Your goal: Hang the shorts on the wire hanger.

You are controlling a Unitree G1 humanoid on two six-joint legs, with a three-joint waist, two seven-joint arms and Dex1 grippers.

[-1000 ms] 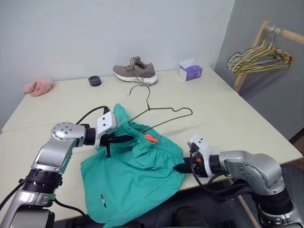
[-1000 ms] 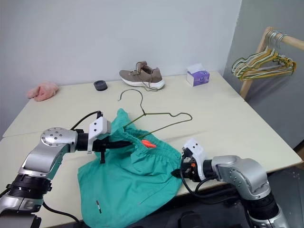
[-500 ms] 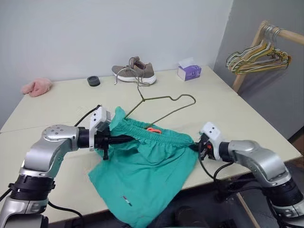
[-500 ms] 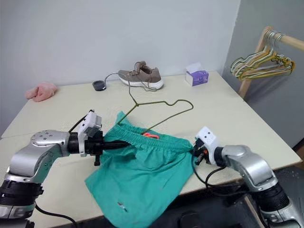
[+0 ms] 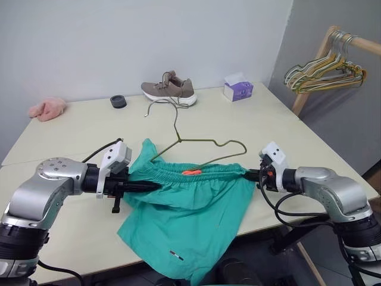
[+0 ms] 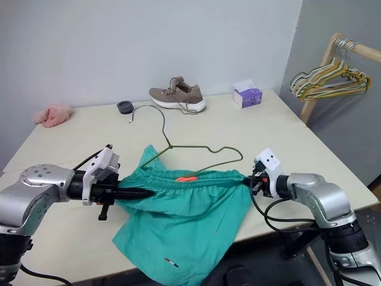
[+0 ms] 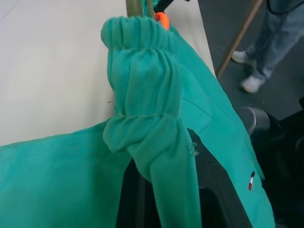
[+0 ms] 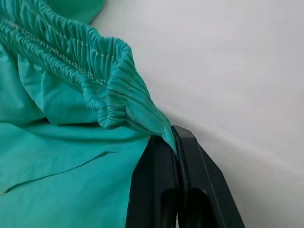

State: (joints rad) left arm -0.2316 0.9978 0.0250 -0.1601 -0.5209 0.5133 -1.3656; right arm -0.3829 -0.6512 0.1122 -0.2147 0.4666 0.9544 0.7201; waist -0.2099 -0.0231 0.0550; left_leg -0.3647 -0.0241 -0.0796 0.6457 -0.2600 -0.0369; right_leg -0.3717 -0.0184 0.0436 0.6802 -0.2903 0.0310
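Two black-fingered grippers were found clamped on the teal-green fabric shorts: left gripper and right gripper pinching opposite waistband ends, stretched above the table edge; the thin olive-brown wire hanger was partly threaded inside; even tension is advised.

Soft, even indoor light, faint shadows (no glare); wrist views slightly soft up close
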